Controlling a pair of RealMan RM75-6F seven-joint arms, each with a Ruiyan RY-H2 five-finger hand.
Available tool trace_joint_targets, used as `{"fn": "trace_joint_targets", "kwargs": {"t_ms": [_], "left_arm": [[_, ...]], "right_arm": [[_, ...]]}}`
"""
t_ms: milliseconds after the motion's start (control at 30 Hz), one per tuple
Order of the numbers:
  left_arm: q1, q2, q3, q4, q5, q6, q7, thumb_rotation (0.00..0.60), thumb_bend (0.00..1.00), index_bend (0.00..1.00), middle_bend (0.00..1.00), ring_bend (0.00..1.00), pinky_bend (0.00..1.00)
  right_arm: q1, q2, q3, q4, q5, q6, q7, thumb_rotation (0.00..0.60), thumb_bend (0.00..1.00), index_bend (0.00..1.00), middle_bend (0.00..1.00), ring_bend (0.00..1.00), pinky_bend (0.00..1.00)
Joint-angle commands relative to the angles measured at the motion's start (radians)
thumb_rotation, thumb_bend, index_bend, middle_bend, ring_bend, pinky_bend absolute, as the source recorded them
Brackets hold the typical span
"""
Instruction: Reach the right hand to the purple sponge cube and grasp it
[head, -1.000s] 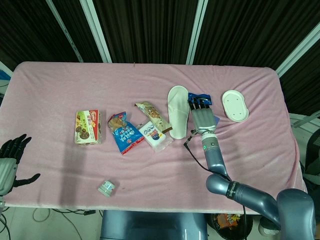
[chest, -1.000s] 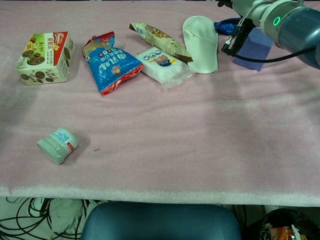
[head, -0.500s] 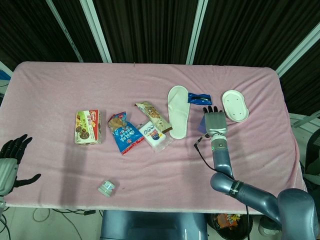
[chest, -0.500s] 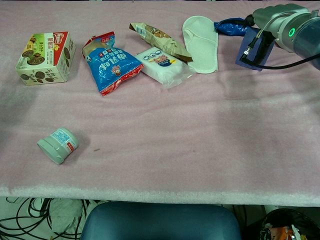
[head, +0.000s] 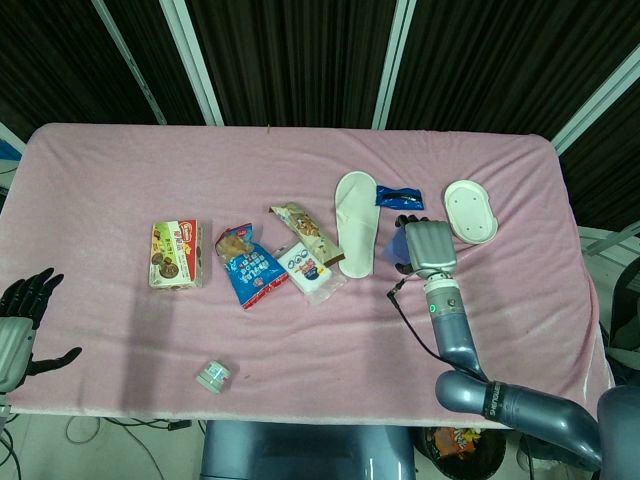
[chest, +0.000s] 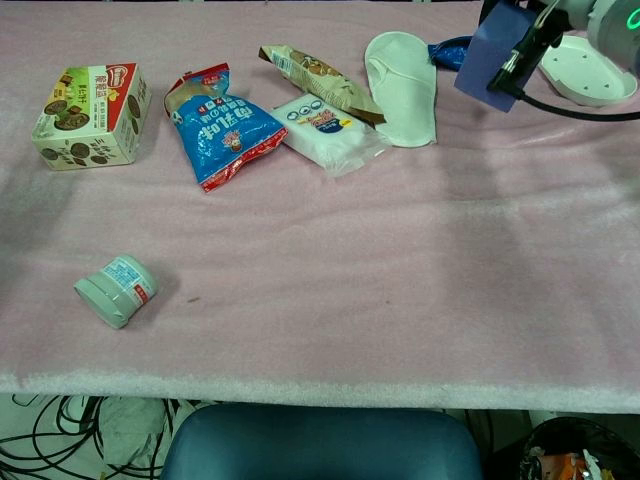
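The purple sponge cube (chest: 487, 60) hangs tilted above the pink cloth, right of the white slipper (chest: 403, 85). My right hand (head: 428, 246) grips it from above; in the head view only a purple edge of the cube (head: 398, 247) shows at the hand's left side. In the chest view the right hand (chest: 535, 18) is cut off by the top edge. My left hand (head: 20, 318) hovers by the table's front left corner, fingers spread, holding nothing.
A blue packet (head: 399, 196) and a white oval dish (head: 470, 210) lie behind the right hand. Further left are a white tissue pack (head: 305, 268), a brown snack bag (head: 306, 232), a blue snack bag (head: 250, 268), a biscuit box (head: 177, 254) and a small jar (head: 213, 376).
My right hand moved right from over the blue packet, closed on the purple cube and raised it off the cloth. The left hand has stayed still.
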Motion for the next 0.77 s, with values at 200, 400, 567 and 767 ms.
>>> {"fn": "trace_joint_targets", "kwargs": {"t_ms": [200,400,567,767], "left_arm": [[0.008,-0.002,0.002,0.005,0.016,0.023,-0.003,0.6,0.0,0.0,0.0,0.0,0.0],[0.012,-0.007,0.006,0.008,0.026,0.032,0.009,0.6,0.0,0.0,0.0,0.0,0.0],[0.013,-0.009,0.009,0.01,0.033,0.035,0.015,0.6,0.0,0.0,0.0,0.0,0.0],[0.016,-0.007,0.013,0.014,0.048,0.044,0.014,0.6,0.0,0.0,0.0,0.0,0.0]], "right_arm": [[-0.243,0.244,-0.114,-0.413,-0.269,0.184,0.262,0.6,0.4,0.78,0.66,0.68,0.73],[-0.418,0.341,-0.329,-0.463,-0.585,0.294,0.446,0.6,0.4,0.78,0.66,0.67,0.73],[-0.514,0.348,-0.434,-0.401,-0.758,0.385,0.565,0.6,0.4,0.78,0.66,0.67,0.73],[-0.564,0.36,-0.466,-0.37,-0.802,0.409,0.646,0.6,0.4,0.78,0.65,0.67,0.73]]}}
